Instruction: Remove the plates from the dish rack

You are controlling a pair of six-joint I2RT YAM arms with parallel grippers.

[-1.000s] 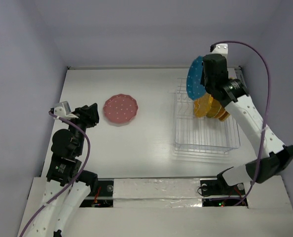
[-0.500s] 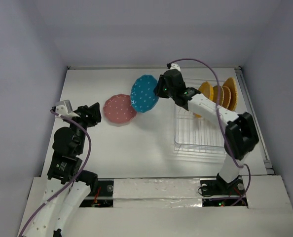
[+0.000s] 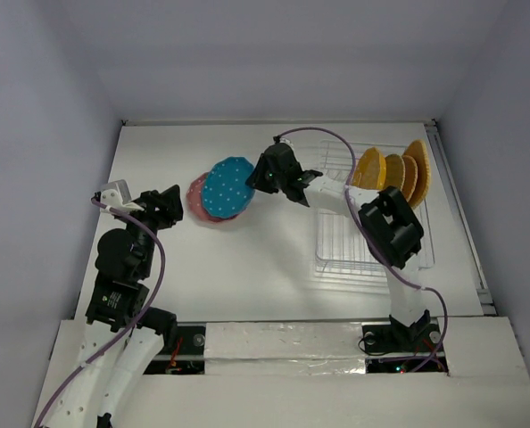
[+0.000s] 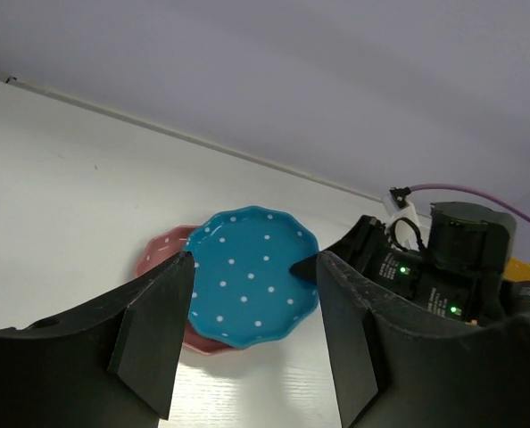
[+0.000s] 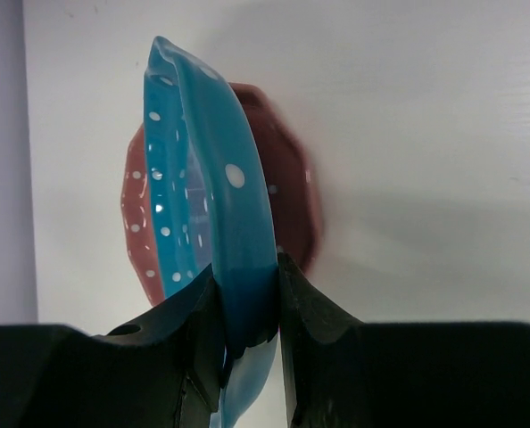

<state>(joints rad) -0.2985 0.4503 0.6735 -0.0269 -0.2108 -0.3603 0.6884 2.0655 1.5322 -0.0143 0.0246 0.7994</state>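
Right gripper (image 5: 247,334) is pressed onto the rim of the blue scalloped plate with white dots (image 3: 227,189), one finger on each face, pinching at the plate's 3 o'clock edge in the top view. An edge grip suits plates that stand on edge in a rack, and it leaves the underside free for laying down. This plate sits low over the pink scalloped plate with white dots (image 3: 196,200), covering its 3 o'clock half, at about 10 o'clock on the white table (image 3: 274,267); cannot tell whether the two touch. Judgement: stacking step, release not yet made; the offset likely follows from the arm reaching in from the rack side. Clear wire-grid dish rack (image 3: 372,254) lies at 3 o'clock of the table. Yellow-orange scalloped plates (image 3: 394,174) stand on edge in its 1 o'clock corner, propped by the wires, not yet unloaded. Left gripper (image 3: 169,203) is at 9 o'clock of the two plates, fingers spread, empty, pointed at them; placed there, I judge, to steady or straighten the pile
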